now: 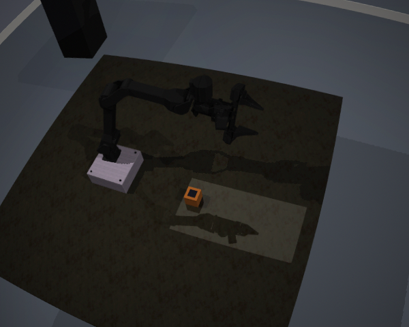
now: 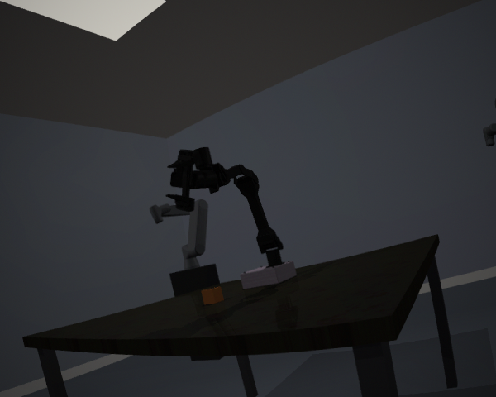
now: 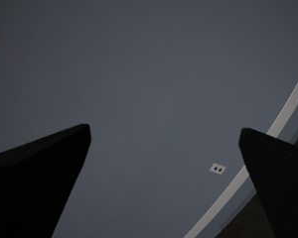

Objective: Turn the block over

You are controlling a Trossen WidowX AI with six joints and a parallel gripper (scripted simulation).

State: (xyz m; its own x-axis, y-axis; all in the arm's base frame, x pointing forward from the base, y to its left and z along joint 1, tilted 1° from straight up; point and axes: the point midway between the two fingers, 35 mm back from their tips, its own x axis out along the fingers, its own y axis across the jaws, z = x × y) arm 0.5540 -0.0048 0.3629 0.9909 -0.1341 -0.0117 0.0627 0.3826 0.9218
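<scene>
The small orange cube block (image 1: pixel 192 197) sits dark-marked side up on the rough, dark table (image 1: pixel 92 228). High above and well apart, the black gripper (image 1: pixel 259 119) with pointed fingers gapes wide, holding nothing.

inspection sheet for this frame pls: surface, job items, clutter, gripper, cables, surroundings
Surface: dark table with a lighter rectangular patch.
Job's things: orange block upright on the patch's corner, dark marked side facing up.
Clutter: nothing seen.
Gripper: gripper open, empty, raised well above the table and away from the block.
Cables: nothing seen.
Surroundings: white base mount; black box off the table; grey walls, dim light.
</scene>
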